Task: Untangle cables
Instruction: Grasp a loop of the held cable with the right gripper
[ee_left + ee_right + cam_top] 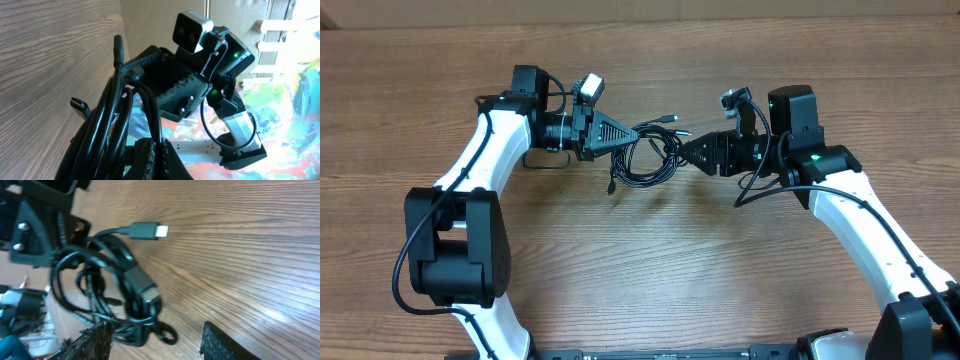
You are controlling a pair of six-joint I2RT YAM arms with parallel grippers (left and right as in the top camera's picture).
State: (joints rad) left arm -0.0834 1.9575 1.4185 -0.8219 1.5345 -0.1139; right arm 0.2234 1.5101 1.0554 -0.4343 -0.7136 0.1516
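The cables (650, 155) are a tangle of thin black loops hanging well above the table between my two grippers. My left gripper (632, 133) is shut on a strand at the bundle's left side; in the left wrist view the strand (159, 125) runs down into the closed fingers (150, 160). My right gripper (685, 150) is open at the bundle's right side. In the right wrist view its fingers (95, 340) stand wide apart, with cable loops (125, 287) lying against the left one. A silver-tipped plug (150, 230) sticks out to the right.
Bare wooden table (640, 270) lies all around the bundle. A loose plug end (612, 186) dangles well above the table below the loops. Another plug (668, 119) points up and right. The arms' own black wires (760, 185) hang beside the right wrist.
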